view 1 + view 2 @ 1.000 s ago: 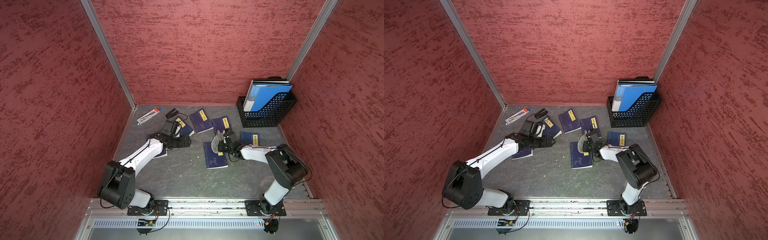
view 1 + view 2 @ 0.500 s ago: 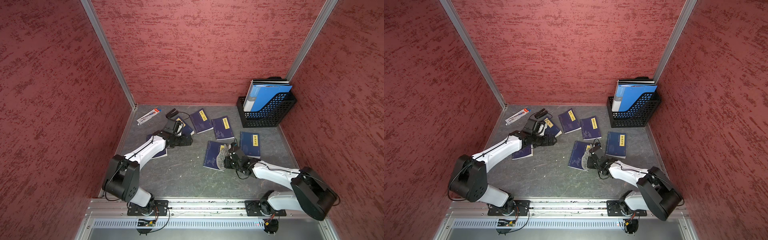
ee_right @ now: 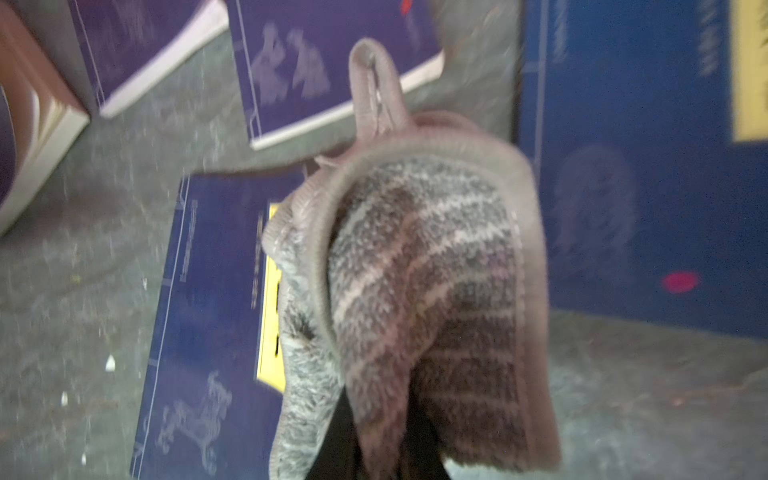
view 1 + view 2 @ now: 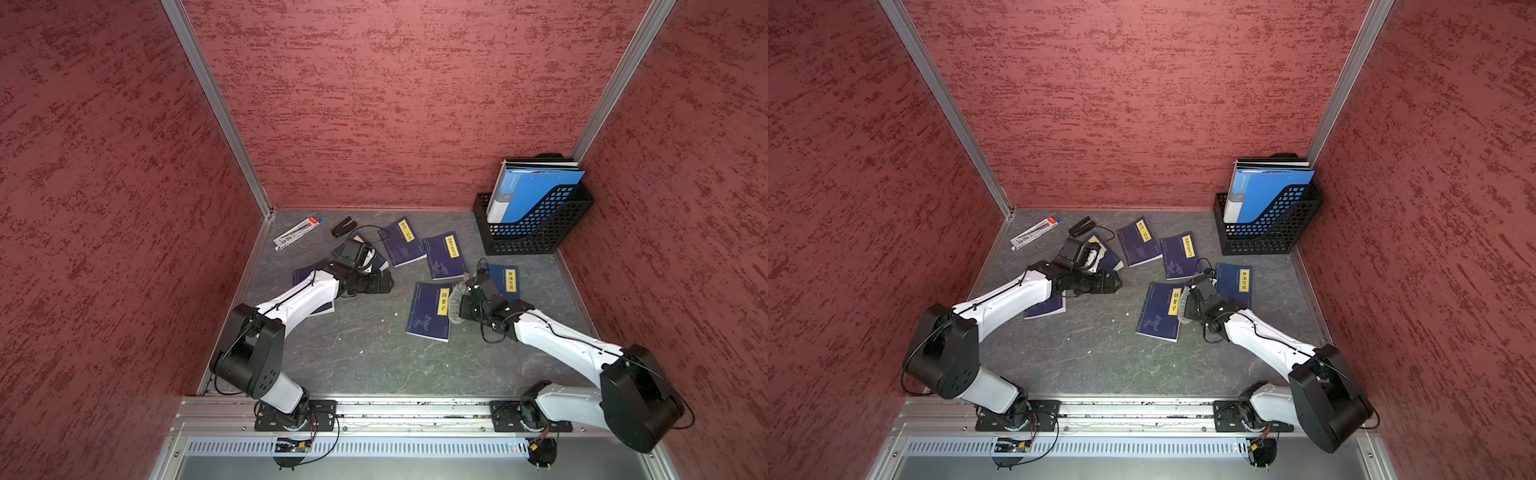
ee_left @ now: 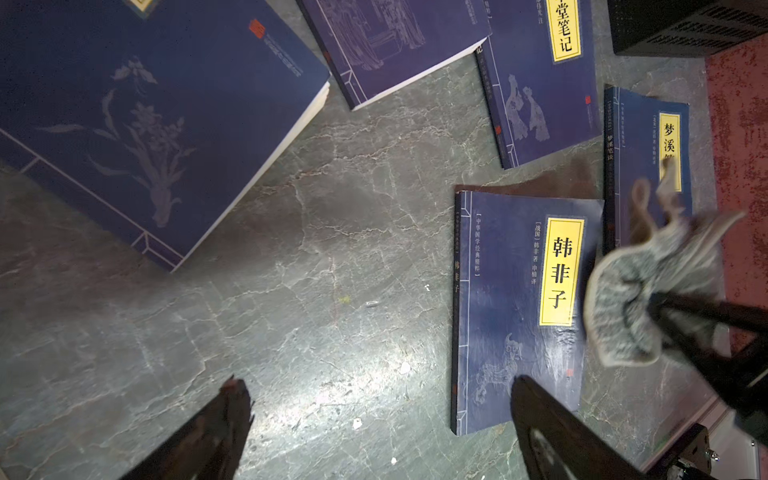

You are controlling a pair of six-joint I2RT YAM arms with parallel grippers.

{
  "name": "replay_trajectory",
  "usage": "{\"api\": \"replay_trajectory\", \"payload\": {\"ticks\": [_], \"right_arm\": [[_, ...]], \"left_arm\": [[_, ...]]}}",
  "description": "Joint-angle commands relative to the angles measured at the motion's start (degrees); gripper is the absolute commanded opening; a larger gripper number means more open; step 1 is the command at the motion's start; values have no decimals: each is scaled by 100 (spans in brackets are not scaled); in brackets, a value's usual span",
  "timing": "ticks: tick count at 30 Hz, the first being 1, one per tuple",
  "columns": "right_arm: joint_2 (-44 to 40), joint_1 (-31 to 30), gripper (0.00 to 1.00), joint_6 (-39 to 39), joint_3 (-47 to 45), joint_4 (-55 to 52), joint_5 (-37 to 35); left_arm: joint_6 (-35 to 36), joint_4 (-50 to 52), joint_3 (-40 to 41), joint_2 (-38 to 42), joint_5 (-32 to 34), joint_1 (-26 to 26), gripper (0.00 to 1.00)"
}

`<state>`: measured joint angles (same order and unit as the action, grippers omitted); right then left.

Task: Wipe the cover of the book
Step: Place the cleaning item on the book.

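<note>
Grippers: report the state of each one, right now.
Left gripper: open, holding nothing.
Right gripper: shut on the grey cloth.

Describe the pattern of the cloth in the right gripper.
The cloth is grey with pale stripes, plain border; clearest in right wrist view.
</note>
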<state>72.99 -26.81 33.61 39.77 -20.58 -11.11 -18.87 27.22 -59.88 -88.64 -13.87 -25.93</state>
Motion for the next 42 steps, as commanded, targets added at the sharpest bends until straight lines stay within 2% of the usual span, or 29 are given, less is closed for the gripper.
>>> {"api": "replay_trajectory", "payload": {"ticks": [1, 7, 14, 20, 24, 28, 35, 42], "right_arm": [[78, 609, 12, -502, 135, -122, -320], [290, 1466, 16, -867, 141, -2, -253], [434, 1591, 42, -929, 89, 54, -33], [219, 1535, 57, -935, 269, -273, -134], [-33, 1309, 59, -960, 515, -520, -126], [-75, 807, 59, -853, 680, -535, 238], [210, -204, 53, -206, 193, 573, 814], [566, -562, 50, 147, -265, 1294, 917]], "left_arm": [[-63, -125, 63, 132, -7, -54, 98], [-106, -206, 165, 163, -26, -103, 98], [-139, -327, 142, -71, -62, -237, 98], [-204, -434, 91, -272, -66, -388, 98], [-249, -464, 12, -429, -70, -480, 98], [-307, -531, -106, -632, -131, -605, 98], [-518, -766, -250, -1017, -303, -819, 95], [-665, -882, -377, -1341, -434, -1013, 90]]}}
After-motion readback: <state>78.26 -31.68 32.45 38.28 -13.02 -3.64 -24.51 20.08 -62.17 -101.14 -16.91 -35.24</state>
